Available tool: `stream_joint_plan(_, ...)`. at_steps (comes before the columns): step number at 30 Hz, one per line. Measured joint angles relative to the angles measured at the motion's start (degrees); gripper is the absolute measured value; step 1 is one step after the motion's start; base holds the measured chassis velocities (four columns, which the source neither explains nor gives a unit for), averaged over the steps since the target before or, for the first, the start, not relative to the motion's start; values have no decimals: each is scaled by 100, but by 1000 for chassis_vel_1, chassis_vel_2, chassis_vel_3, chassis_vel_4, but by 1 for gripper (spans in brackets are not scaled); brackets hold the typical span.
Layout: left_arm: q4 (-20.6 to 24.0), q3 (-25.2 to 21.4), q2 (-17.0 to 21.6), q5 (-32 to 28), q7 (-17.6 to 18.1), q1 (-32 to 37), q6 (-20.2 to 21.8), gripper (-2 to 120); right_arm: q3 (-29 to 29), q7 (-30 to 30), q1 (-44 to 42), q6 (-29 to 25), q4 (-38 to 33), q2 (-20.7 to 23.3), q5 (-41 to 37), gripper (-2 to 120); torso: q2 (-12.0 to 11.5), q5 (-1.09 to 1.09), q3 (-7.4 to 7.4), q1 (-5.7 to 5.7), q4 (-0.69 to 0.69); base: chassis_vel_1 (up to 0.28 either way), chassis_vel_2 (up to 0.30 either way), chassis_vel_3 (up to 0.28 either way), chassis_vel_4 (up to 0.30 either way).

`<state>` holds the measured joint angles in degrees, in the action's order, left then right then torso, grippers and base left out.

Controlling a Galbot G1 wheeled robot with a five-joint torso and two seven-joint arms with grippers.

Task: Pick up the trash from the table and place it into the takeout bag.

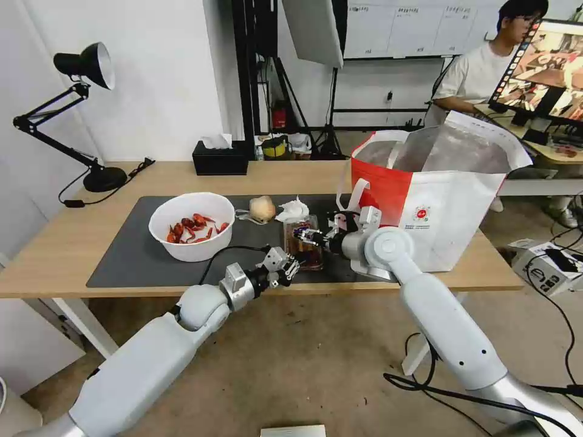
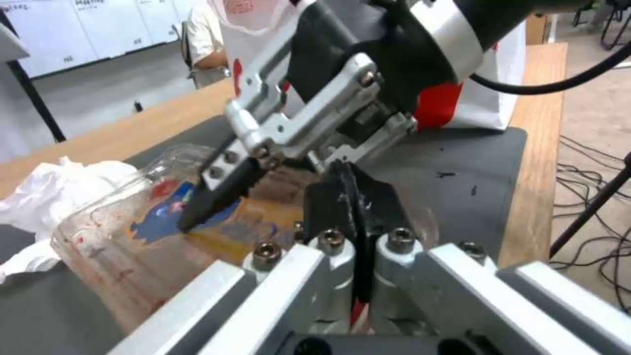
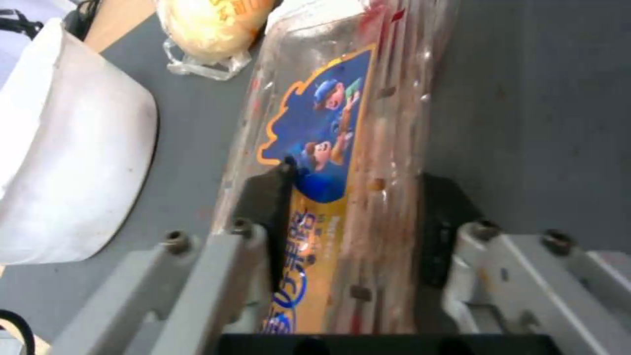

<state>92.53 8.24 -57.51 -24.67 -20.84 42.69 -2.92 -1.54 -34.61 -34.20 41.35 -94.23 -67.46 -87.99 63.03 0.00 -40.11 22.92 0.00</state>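
On the table (image 1: 73, 243), the dark mat holds the trash. There is a white bowl (image 1: 191, 233) of red shells, a beige lump (image 1: 262, 208), a crumpled tissue (image 1: 293, 209) and a clear tray (image 1: 302, 243). My right gripper (image 1: 308, 235) is closing at the tray (image 3: 342, 123), with one finger over the label and one by the right edge. My left gripper (image 1: 290, 267) is at the tray's near corner, its black fingers (image 2: 352, 197) together beside the plastic (image 2: 131, 236). The takeout bag (image 1: 437, 194) stands open at the right end.
A black tissue box (image 1: 220, 159) and a desk lamp (image 1: 85, 109) sit on the table's far left side. The bag's strap (image 1: 358, 191) hangs just behind my right wrist. Cables and a box (image 1: 546, 267) lie on the floor at right.
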Motion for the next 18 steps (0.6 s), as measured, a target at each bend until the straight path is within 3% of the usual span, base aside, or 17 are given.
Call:
stream_joint_plan(5, -3, -23, -7, -1, 0, 18, -11, 0, -18, -2, -17, -3, 12, -45, 5, 24, 0, 0, 0, 0, -1, 0, 0, 0, 0)
stream_joint_plan(8, 31, -97, 20, -1, 0, 106, -26, 0, -32, -5, -44, -5, 26, -96, 13, 8, 0, -1, 0, 0, 0, 0, 0, 0, 0)
stream_joint_plan(13, 89, -191, 89, -11, -7, 190, -27, 0, -33, 0, -75, -9, 25, -100, 18, 0, 0, 0, 0, 0, 0, 0, 0, 0, 0)
stream_joint_plan(14, 106, -259, 124, -22, -15, 227, -27, 9, -46, 8, -101, -12, 25, -101, 23, 0, 0, 0, 1, 0, 0, 0, 0, 0, 0)
stream_joint_plan(18, 133, -308, 146, -41, -20, 254, -28, 21, -68, 24, -143, -14, 20, -94, 27, 0, 0, 0, 1, 0, 0, 0, 0, 0, 0)
